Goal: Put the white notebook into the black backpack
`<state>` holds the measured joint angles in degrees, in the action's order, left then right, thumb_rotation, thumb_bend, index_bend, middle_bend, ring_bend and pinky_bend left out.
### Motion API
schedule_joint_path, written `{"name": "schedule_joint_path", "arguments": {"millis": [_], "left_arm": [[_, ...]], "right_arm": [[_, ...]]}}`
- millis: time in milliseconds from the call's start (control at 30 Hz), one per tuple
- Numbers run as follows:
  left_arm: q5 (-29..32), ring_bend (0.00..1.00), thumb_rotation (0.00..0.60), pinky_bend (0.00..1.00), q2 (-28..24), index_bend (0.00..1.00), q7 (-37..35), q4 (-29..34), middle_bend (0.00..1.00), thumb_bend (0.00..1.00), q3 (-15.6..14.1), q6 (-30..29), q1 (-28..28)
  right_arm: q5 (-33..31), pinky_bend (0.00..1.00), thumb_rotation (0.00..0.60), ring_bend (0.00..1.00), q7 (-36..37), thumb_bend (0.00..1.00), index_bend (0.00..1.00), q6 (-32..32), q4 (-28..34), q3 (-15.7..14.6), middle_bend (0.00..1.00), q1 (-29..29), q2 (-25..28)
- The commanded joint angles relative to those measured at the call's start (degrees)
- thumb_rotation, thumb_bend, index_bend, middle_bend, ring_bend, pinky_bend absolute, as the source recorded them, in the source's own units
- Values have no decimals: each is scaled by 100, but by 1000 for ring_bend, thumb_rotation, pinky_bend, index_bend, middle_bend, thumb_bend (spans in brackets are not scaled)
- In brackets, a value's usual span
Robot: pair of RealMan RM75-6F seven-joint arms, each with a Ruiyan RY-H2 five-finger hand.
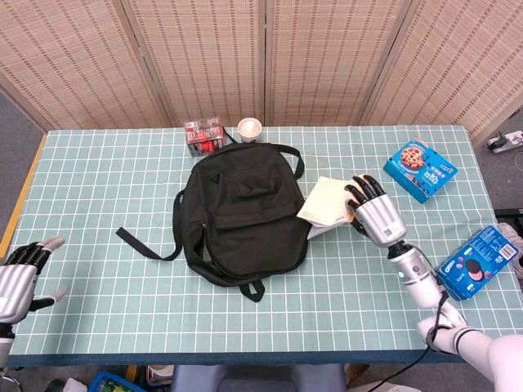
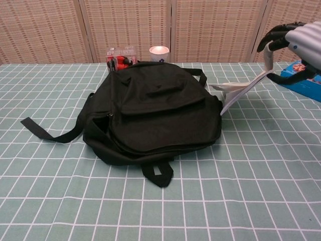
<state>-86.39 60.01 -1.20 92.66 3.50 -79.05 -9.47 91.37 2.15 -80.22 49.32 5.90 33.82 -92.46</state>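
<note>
The black backpack (image 1: pixel 239 211) (image 2: pixel 152 111) lies flat in the middle of the table. The white notebook (image 1: pixel 328 202) (image 2: pixel 239 90) is lifted off the table at the backpack's right edge, tilted, with its lower corner close to the bag. My right hand (image 1: pixel 377 213) (image 2: pixel 296 40) grips the notebook's raised right end between thumb and fingers. My left hand (image 1: pixel 20 276) hovers at the table's front left corner, fingers apart, holding nothing; only the head view shows it.
A paper cup (image 1: pixel 249 129) and a red box (image 1: pixel 203 136) stand behind the backpack. A blue cookie box (image 1: pixel 419 169) lies at the far right, a blue Oreo pack (image 1: pixel 477 261) nearer the right edge. A backpack strap (image 1: pixel 143 243) trails left.
</note>
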Motion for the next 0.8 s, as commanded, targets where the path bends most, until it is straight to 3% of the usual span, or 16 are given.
{"name": "schedule_joint_path", "arguments": {"millis": [33,467,800], "left_arm": [[-141,161,600,150,-37,193,-117,-44,167,230,14,213,-213],[-879,163,600,150,87,211,-578,-282,167,230,35,1119,-1297],[-1439,173,600,150,525,247,-1313,-441,167,231,17,1715,-2264]], "right_arm": [[11,157,600,161,-268,390,635,-244,444,143,303,-62,392],[80,157,600,168,-1065,390,636,-632,1696,324,310,-261,1405],[-63,157,600,169,-1379,390,636,-681,2089,457,311,-412,1780]]}}
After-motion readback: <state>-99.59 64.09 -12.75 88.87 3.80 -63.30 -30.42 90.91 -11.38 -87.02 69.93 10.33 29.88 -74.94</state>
